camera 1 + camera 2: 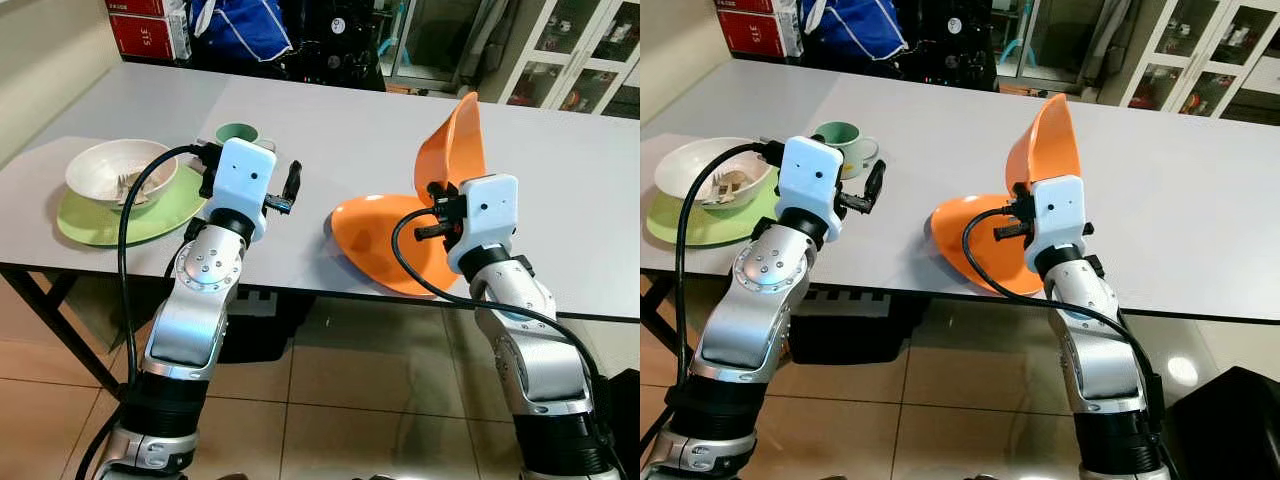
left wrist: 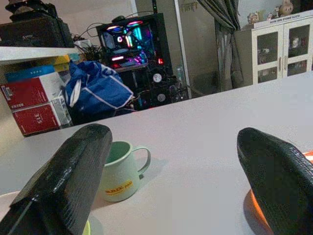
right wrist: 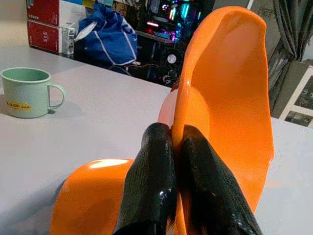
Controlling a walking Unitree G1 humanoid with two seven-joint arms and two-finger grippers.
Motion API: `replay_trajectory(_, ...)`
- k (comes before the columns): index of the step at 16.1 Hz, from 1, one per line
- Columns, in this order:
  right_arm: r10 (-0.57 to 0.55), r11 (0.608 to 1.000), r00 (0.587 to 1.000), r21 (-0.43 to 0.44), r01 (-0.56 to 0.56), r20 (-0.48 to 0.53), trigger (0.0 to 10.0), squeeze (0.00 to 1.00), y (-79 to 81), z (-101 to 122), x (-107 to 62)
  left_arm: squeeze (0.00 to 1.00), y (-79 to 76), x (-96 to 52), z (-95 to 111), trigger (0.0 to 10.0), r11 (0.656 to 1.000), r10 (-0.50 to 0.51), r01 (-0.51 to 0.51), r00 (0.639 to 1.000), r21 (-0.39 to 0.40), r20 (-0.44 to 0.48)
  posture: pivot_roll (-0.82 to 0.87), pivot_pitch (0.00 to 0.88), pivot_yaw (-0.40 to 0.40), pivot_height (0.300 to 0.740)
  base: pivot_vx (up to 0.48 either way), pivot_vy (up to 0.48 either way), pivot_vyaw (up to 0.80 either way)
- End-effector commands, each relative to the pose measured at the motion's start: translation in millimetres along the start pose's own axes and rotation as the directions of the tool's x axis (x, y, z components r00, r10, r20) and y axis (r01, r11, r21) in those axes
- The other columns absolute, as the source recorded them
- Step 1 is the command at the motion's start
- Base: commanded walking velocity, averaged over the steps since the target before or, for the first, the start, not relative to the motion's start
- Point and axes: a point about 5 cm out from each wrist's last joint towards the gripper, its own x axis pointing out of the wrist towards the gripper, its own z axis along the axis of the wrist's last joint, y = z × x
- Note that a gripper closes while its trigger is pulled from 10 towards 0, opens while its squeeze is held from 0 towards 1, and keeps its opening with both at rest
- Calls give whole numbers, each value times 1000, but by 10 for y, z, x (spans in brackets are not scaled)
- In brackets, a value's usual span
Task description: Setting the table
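My right gripper (image 3: 173, 134) is shut on the rim of an orange bowl (image 1: 455, 150), which stands tilted on edge above an orange plate (image 1: 375, 240) near the table's front edge. My left gripper (image 2: 173, 137) is open and empty, hovering over the table left of the orange plate. A pale green mug (image 1: 238, 133) stands just beyond it, handle toward the right. At the far left a white bowl (image 1: 110, 165) with a fork in it rests on a green plate (image 1: 90, 222).
The grey table (image 1: 340, 120) runs wide, with bare surface behind the mug and to the right of the orange bowl. Behind it are red boxes (image 1: 140, 30), a blue bag (image 1: 240, 25), a lit computer case (image 2: 132, 54) and glass-door cabinets (image 1: 580, 50).
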Motion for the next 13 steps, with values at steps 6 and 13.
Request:
replay_trajectory(6,7,1000,999,-21,-6,51,10000,0,-43,152,46,0,-13,14,33,10000,1000,8,-8,1000,6,8,12,0,-105,740,0,0,0)
replay_trajectory(13,16,1000,999,-24,-14,46,10000,0,-39,152,47,0,22,6,41,10000,1000,21,-21,1000,13,5,13,0,-119,740,0,0,0)
